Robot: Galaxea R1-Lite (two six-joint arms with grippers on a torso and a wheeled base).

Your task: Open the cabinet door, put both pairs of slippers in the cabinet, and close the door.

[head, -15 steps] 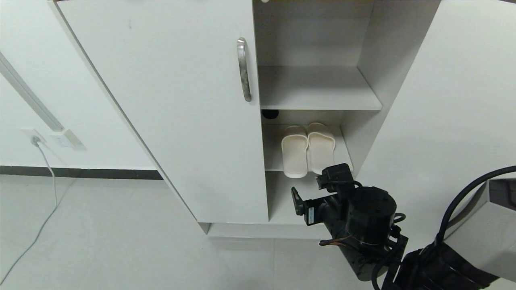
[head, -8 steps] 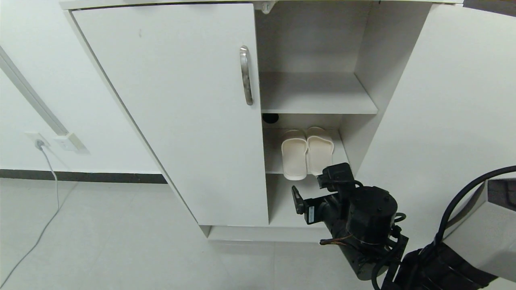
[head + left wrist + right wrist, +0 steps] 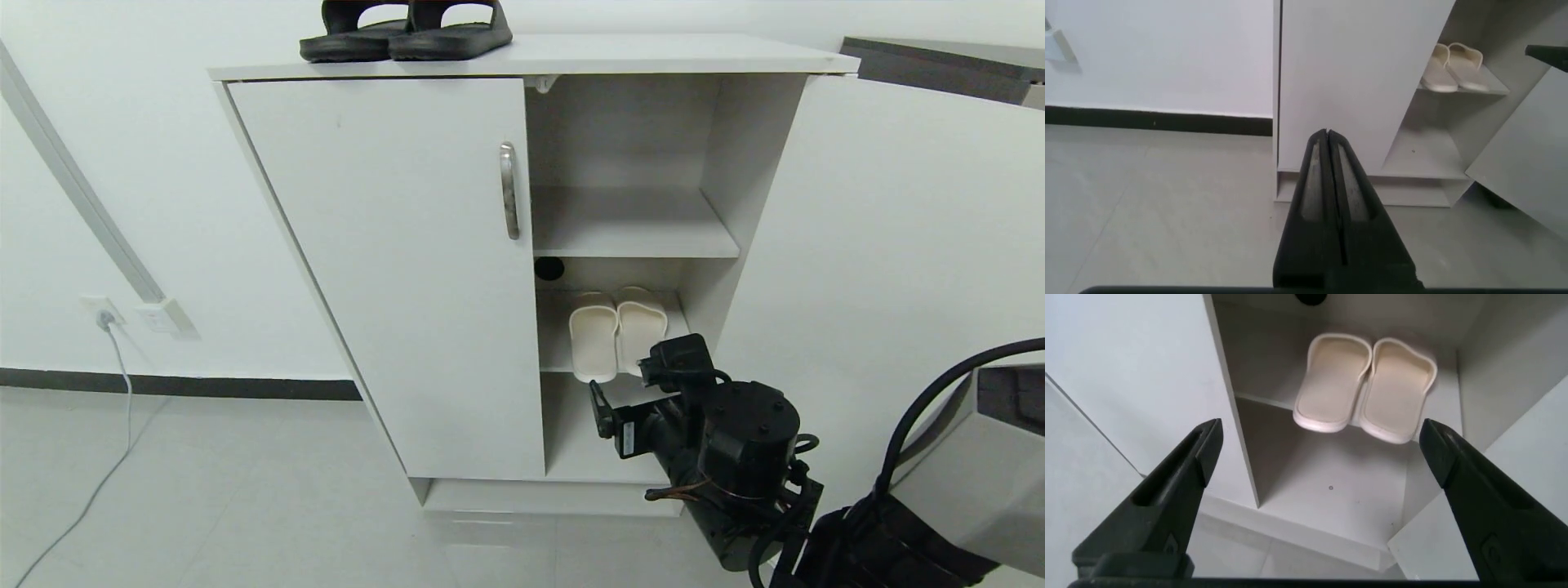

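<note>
Right end effector (image 3: 1321,433) hung spread wide, and just ahead of it the cream slippers (image 3: 618,331) sat side by side on the middle shelf (image 3: 552,328) (door (image 3: 898,245) stood open beside it). Black slippers (image 3: 406,33) lay well above, on the cabinet (image 3: 653,53) top. Left end effector (image 3: 1327,163) was pressed together

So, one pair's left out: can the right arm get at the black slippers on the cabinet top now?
Likely not from here: the right pincer hangs open low by the white slippers; the black slippers lie well above, though nothing covers them.
</note>
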